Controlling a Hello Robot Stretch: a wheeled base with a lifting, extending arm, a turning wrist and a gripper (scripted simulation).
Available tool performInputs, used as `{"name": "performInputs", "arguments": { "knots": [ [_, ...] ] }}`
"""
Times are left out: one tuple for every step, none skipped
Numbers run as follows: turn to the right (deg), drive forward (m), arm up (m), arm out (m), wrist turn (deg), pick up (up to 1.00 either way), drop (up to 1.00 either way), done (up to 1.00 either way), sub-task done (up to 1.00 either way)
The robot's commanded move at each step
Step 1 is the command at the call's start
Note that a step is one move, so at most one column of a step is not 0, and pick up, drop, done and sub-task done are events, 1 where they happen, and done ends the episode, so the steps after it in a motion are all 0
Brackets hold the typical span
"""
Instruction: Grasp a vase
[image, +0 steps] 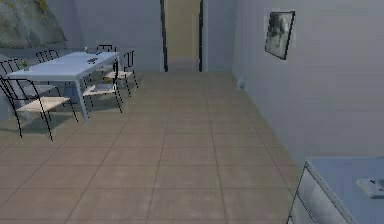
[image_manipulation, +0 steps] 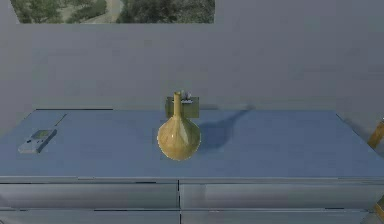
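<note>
A yellow-orange vase with a round belly and a narrow neck stands upright on the blue top of a low dresser, near the middle of the arm side view. Close behind its neck sits a small dark boxy thing. The vase's shadow stretches to the right across the top.
A flat grey remote-like thing lies on the dresser's left end, and a brown thing pokes in at the right edge. The dresser's corner shows at the forward view's lower right. A white dining table with chairs stands left; tiled floor leads to a doorway.
</note>
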Motion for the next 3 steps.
{"name": "performInputs", "arguments": {
  "knots": [
    [0.0,0.00,0.50,0.00,0.0,0.00,0.00,0.00,0.00],
    [0.0,0.00,0.38,0.00,0.0,0.00,0.00,0.00,0.00],
    [0.0,0.00,0.00,0.30,0.0,0.00,0.00,0.00,0.00]
  ]
}}
